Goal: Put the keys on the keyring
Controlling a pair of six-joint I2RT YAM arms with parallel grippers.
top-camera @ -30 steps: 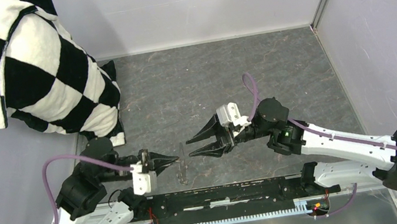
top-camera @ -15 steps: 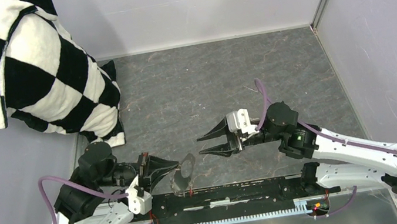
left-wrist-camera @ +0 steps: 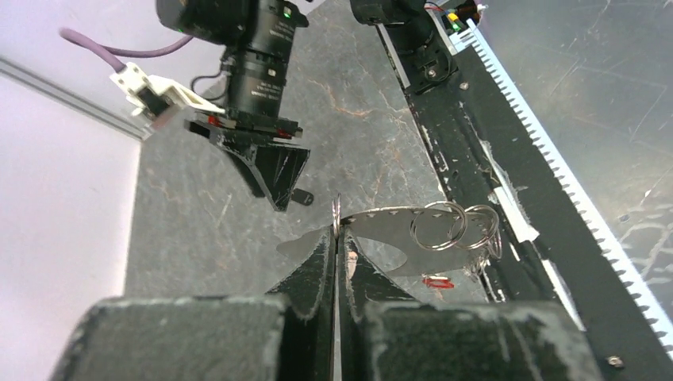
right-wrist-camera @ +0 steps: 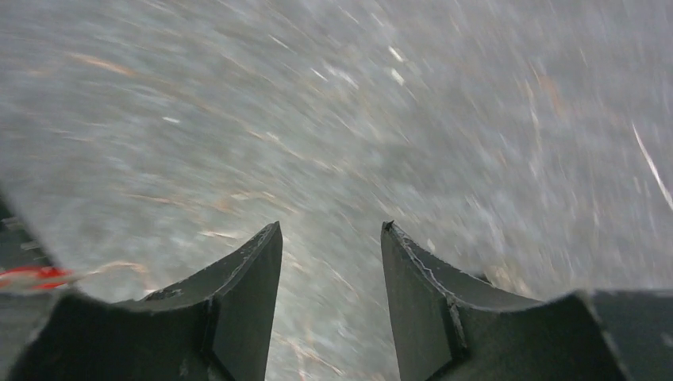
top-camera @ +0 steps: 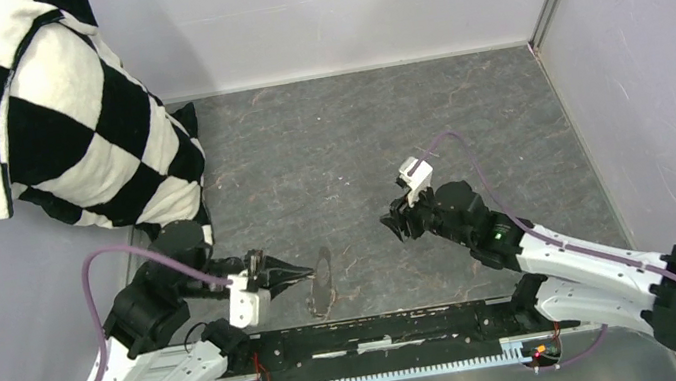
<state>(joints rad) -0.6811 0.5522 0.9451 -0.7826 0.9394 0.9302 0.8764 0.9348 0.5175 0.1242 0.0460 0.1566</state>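
My left gripper (top-camera: 304, 274) is shut on the edge of the keyring (top-camera: 320, 282), a thin silvery oval loop held above the table's near edge. In the left wrist view my gripper (left-wrist-camera: 336, 235) pinches the keyring (left-wrist-camera: 381, 212). Two small split rings (left-wrist-camera: 439, 226) hang on its right end, and a red key tag (left-wrist-camera: 437, 281) shows below them. My right gripper (top-camera: 400, 223) is open and empty, tilted down toward the table to the right of the ring. It also shows in the left wrist view (left-wrist-camera: 274, 198), with a small black piece (left-wrist-camera: 301, 196), perhaps the black key head, at its tips.
A black-and-white checked cushion (top-camera: 61, 121) leans in the back left corner. The black base rail (top-camera: 385, 330) runs along the near edge. Grey walls close the table at the back and right. The right wrist view is motion-blurred, with a red streak (right-wrist-camera: 32, 276) at its left edge.
My right gripper has drawn back to the right, away from the ring, and tipped downward. My left gripper still holds the ring, which has turned slightly.
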